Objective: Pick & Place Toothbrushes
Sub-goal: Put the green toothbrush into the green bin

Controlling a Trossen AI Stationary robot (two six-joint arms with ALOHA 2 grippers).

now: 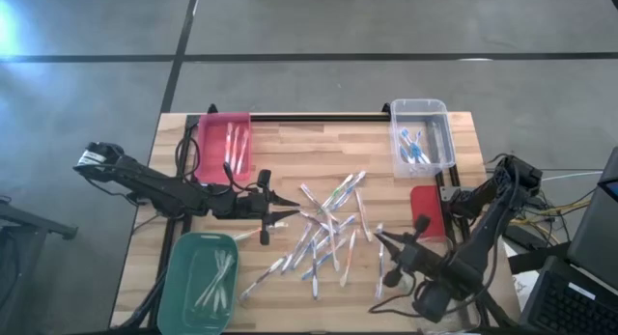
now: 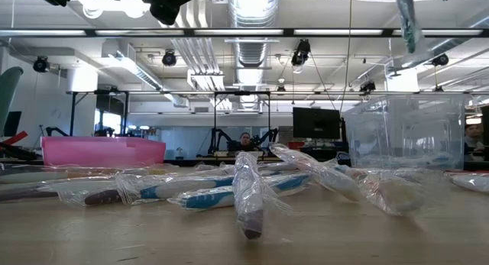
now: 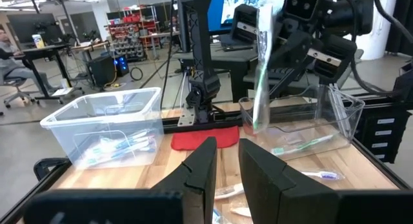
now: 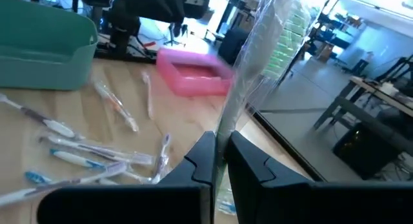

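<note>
Several clear-wrapped toothbrushes point(image 1: 328, 234) lie in a loose pile on the middle of the wooden table, and the low view shows them close up point(image 2: 248, 192). My right gripper point(image 4: 219, 143) is near the table's near right side point(image 1: 383, 242). It is shut on one wrapped toothbrush with green accents point(image 3: 259, 75), whose lower end shows high in the low view point(image 2: 409, 21). My left gripper point(image 3: 227, 150) is raised over the pile's left edge point(image 1: 280, 208). It is open by a narrow gap with nothing between the fingers. My right gripper pinches the green-accented toothbrush between its two fingers near the brush's middle. The toothbrush lies across the fingers at their tips. It is lifted clear of the table and is nearly upright, reaching above and below the gripper's fingers.
A pink bin point(image 1: 227, 147) at the far left holds a few toothbrushes. A clear bin point(image 1: 422, 137) at the far right holds blue ones, and a green bin point(image 1: 198, 282) at the near left holds several. A red pad point(image 1: 425, 209) lies near the right arm. Another clear container point(image 3: 303, 124) stands on the pad's near side.
</note>
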